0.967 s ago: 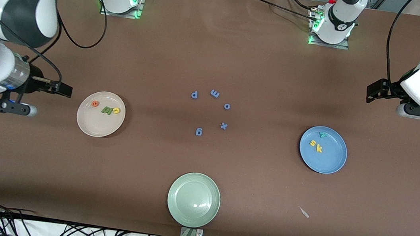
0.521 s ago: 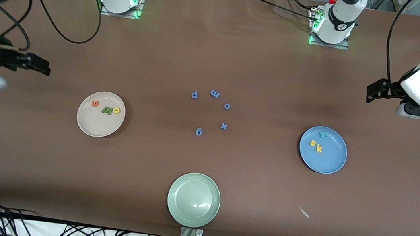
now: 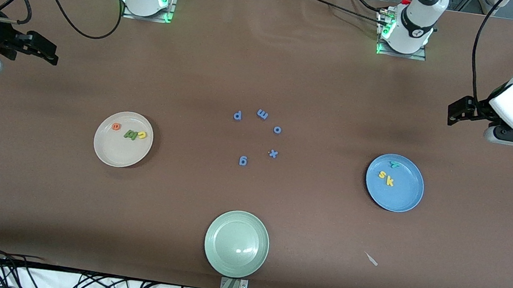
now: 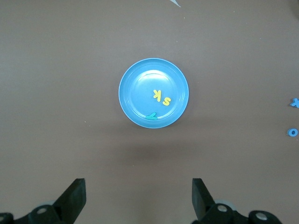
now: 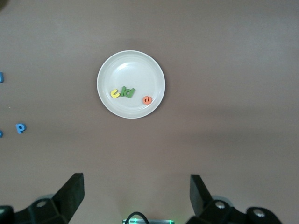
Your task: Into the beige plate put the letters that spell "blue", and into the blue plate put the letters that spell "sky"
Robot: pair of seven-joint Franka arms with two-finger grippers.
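Closest to the front camera, a pale green plate (image 3: pixel 236 243) sits right at the edge of the brown desk (image 3: pixel 35 195). It has nothing in it. A tiny white scrap (image 3: pixel 371 259) lies on the desk nearby, toward the left arm's end.

Farther from the camera there is a wide strip of bare desk, then two more plates, well apart. The beige plate (image 3: pixel 123 139) sits toward the right arm's end. Inside it are the orange "e" (image 3: pixel 115 126), the green "b" (image 3: pixel 128 134), the thin green "l" (image 3: pixel 134 135) and the yellow "u" (image 3: pixel 141 135). The last three lie in a row, close together, and the "e" is a little apart from them. The blue plate (image 3: pixel 394 182) sits toward the left arm's end. Inside it are the yellow "s" (image 3: pixel 382 175) and yellow "k" (image 3: pixel 389 181) side by side, and the teal "y" (image 3: pixel 395 164) rests by the rim.

Between the two plates, a bit farther from the camera, five small blue letters (image 3: pixel 262 114) lie in a loose ring on the desk. There is lots of bare desk around them.

The right pincer (image 5: pixel 135 193) hangs in the air over the desk's end, past the beige plate, with its fingers spread wide and nothing in them. The left pincer (image 4: pixel 139 198) hangs over the desk's other end, near the blue plate, also spread wide and holding nothing.
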